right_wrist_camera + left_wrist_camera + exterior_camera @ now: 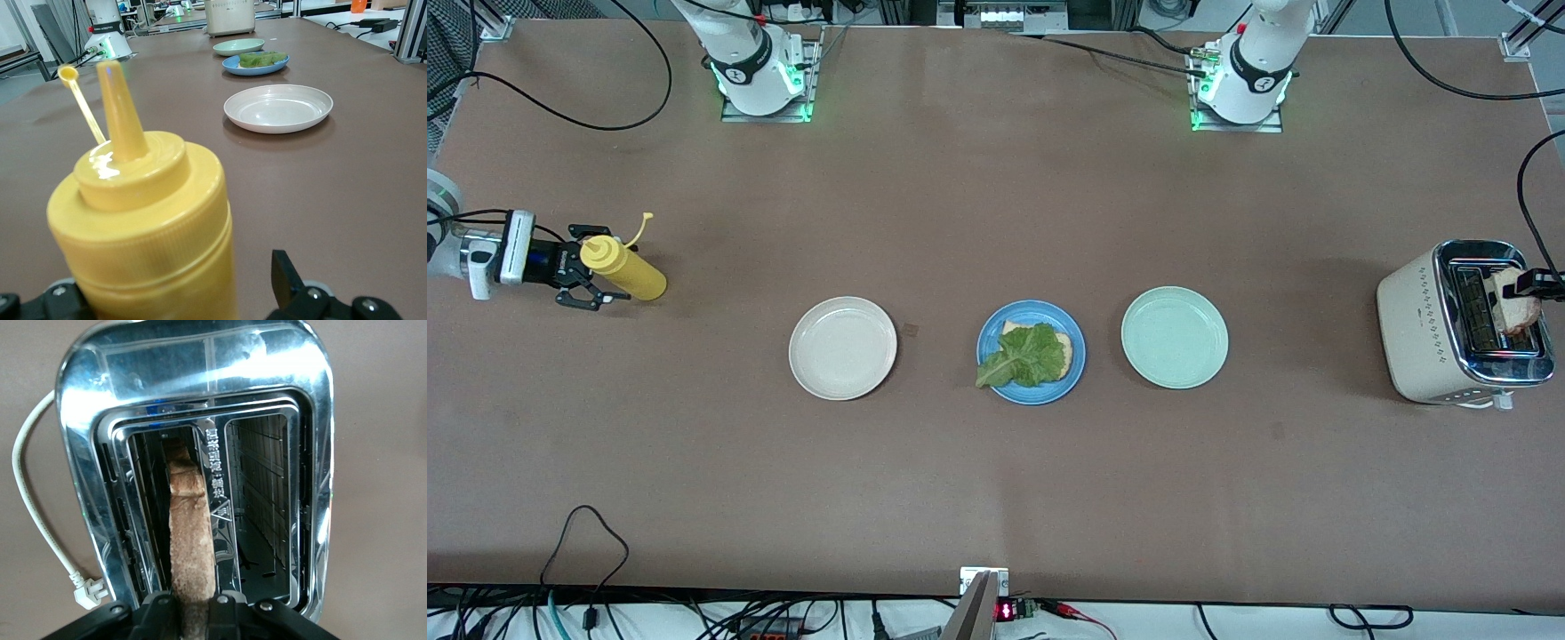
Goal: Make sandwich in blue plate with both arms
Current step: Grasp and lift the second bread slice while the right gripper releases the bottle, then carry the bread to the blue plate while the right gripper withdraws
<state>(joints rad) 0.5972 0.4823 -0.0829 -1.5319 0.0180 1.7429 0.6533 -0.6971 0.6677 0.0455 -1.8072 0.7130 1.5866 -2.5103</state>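
Observation:
The blue plate [1040, 396] sits mid-table with one tan bread slice [1064, 343] on it and a ruffled green lettuce leaf [1024, 357] on top. At the left arm's end of the table stands a cream and chrome toaster [1414, 329]. My left gripper [1528, 293] is over it, shut on a toasted bread slice [192, 520] that stands in one slot of the toaster [87, 453]. At the right arm's end, my right gripper [596, 268] is open around an upright yellow mustard bottle [624, 269]. In the right wrist view there is a gap between the bottle [147, 227] and one finger [287, 273].
A beige-white plate [842, 348] lies beside the blue plate toward the right arm's end, and a pale green plate [1174, 337] toward the left arm's end. The toaster's white cord [33, 513] trails on the table. The other toaster slot holds nothing.

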